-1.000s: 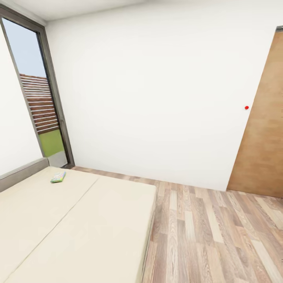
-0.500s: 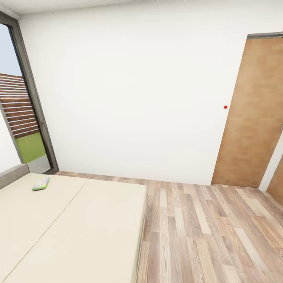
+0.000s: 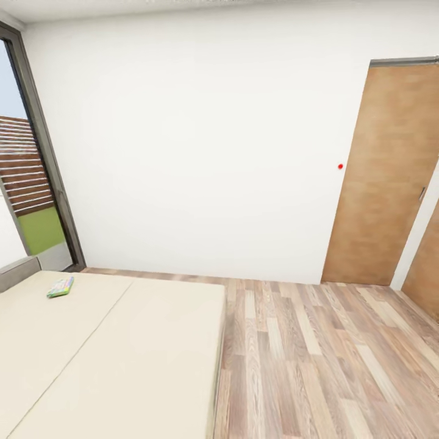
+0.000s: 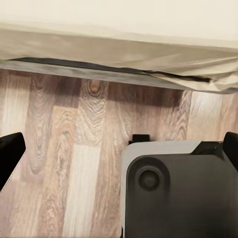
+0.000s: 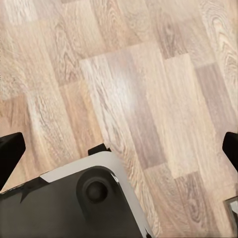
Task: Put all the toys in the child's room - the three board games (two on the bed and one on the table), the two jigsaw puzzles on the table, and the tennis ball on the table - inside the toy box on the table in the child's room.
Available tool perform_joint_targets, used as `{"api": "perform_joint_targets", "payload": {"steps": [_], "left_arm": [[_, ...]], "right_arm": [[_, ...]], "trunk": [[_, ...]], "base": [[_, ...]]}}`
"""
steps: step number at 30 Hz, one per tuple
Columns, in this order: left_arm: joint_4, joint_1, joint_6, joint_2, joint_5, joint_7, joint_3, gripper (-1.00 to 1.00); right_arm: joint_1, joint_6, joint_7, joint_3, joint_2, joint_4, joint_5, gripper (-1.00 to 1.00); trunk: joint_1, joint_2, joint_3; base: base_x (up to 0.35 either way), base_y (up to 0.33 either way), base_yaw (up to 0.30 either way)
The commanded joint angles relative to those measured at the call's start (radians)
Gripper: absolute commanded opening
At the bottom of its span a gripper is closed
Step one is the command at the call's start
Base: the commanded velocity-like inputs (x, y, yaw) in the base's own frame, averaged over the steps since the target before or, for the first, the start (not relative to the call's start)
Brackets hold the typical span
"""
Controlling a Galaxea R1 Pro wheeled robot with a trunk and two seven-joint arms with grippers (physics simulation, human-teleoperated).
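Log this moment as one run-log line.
phase: in transit | head view: bed, one board game on it near headboard | door shut | left claw open, empty | right claw open, empty

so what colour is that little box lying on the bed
Mostly green with some yellow and blue, a flat board game near the headboard; the head view shows it best.

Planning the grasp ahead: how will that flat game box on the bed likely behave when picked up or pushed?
The board game looks thin and flat, so probably stiff, light, and not apt to roll. It lies flush on the soft beige bed, so getting a finger under its edge may be awkward. A push would likely slide it.
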Motion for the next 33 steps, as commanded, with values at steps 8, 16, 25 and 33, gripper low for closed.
{"api": "perform_joint_targets", "payload": {"steps": [8, 16, 25, 33], "left_arm": [[0.001, 0.000, -0.003, 0.000, -0.001, 0.003, -0.001, 1.00], [0.001, 0.000, -0.003, 0.000, -0.001, 0.003, -0.001, 1.00], [0.001, 0.000, -0.003, 0.000, -0.001, 0.003, -0.001, 1.00], [0.001, 0.000, -0.003, 0.000, 0.000, 0.003, -0.001, 1.00]], "right_arm": [[0.000, -0.004, -0.001, 0.003, 0.000, 0.001, -0.009, 1.00], [0.000, -0.004, -0.001, 0.003, 0.000, 0.001, -0.010, 1.00], [0.000, -0.004, -0.001, 0.003, 0.000, 0.001, -0.009, 1.00], [0.000, -0.004, -0.001, 0.003, 0.000, 0.001, -0.009, 1.00]], "trunk": [[0.000, 0.000, 0.004], [0.000, 0.000, 0.007], [0.000, 0.000, 0.010], [0.000, 0.000, 0.012]], "base": [[-0.006, 0.166, -0.087], [-0.001, 0.153, -0.114], [-0.001, 0.042, -0.112], [-0.070, 0.171, -0.099]]}}
